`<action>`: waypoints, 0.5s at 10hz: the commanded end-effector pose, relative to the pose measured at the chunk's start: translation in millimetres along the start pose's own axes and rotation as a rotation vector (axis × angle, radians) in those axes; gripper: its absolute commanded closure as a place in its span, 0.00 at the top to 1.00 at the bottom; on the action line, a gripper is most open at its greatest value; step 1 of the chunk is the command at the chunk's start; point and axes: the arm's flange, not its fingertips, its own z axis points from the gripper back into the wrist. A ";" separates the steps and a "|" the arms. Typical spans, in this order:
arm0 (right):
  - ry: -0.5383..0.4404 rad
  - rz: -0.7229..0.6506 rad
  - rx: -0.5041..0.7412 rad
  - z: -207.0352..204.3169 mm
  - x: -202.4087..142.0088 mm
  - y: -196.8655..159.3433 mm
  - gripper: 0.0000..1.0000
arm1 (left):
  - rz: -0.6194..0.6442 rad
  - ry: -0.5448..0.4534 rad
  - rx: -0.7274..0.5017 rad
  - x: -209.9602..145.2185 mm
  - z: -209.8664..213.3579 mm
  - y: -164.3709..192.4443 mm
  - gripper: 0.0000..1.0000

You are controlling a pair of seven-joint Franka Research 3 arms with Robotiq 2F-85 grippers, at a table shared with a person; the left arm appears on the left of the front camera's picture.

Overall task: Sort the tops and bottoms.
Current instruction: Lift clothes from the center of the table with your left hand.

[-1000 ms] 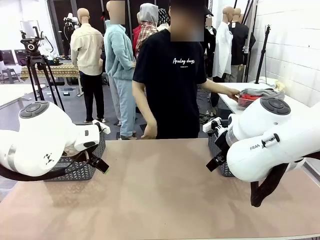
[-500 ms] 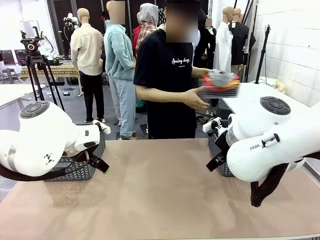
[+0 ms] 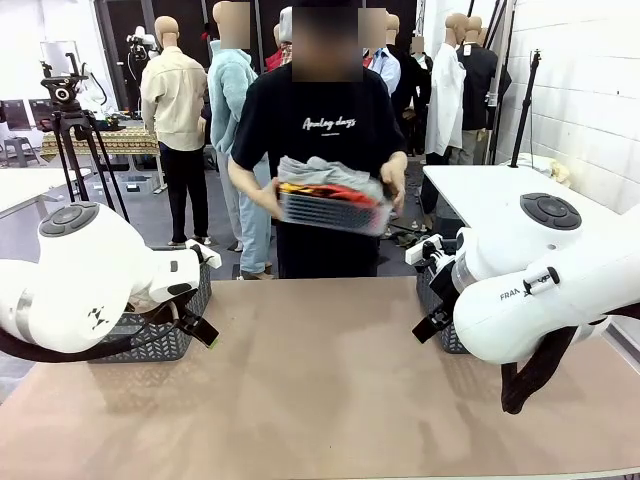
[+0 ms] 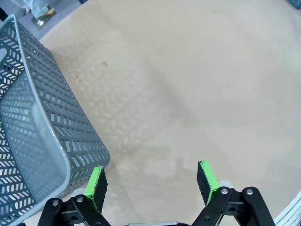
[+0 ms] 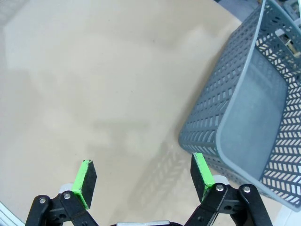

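Note:
At the far side of the table a person holds a grey mesh tray [image 3: 330, 213] with both hands, chest-high. A light grey shirt [image 3: 326, 173] lies on top of its pile, and an orange garment [image 3: 318, 192] shows under it; these are the tops. The bottoms are hidden. My left gripper [image 3: 200, 330] hovers open beside the left basket, and the left wrist view shows it [image 4: 151, 181] with bare table between its pads. My right gripper [image 3: 430, 325] is open too, over bare table [image 5: 143, 176].
A grey slotted basket [image 3: 150, 342] [image 4: 28, 141] stands at the table's left edge, close to my left fingers. A second grey basket [image 3: 436, 300] [image 5: 244, 117] stands at the right edge. A white side table [image 3: 480, 190] is behind, at the right.
The person lifted the tray of clothes off the white side table, turned, and now holds it facing my table. Neither arm has moved.

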 end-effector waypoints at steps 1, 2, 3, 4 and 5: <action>0.000 0.000 0.000 0.0 0.0 0.0 1.00 | -0.028 -0.004 0.029 3.4 8.5 -6.7 1.00; 0.000 -0.014 -0.159 28.8 -14.0 5.7 1.00 | -0.055 -0.012 0.058 5.9 23.5 -13.0 1.00; -0.038 -0.040 -0.242 60.9 -21.1 12.4 1.00 | -0.058 -0.014 0.079 6.9 39.9 -16.2 1.00; -0.082 -0.064 -0.288 89.0 -30.8 18.3 1.00 | -0.084 -0.022 0.046 7.5 57.7 -19.5 1.00; -0.121 -0.081 -0.284 109.2 -36.9 19.0 1.00 | -0.117 -0.043 0.010 5.1 73.2 -19.0 1.00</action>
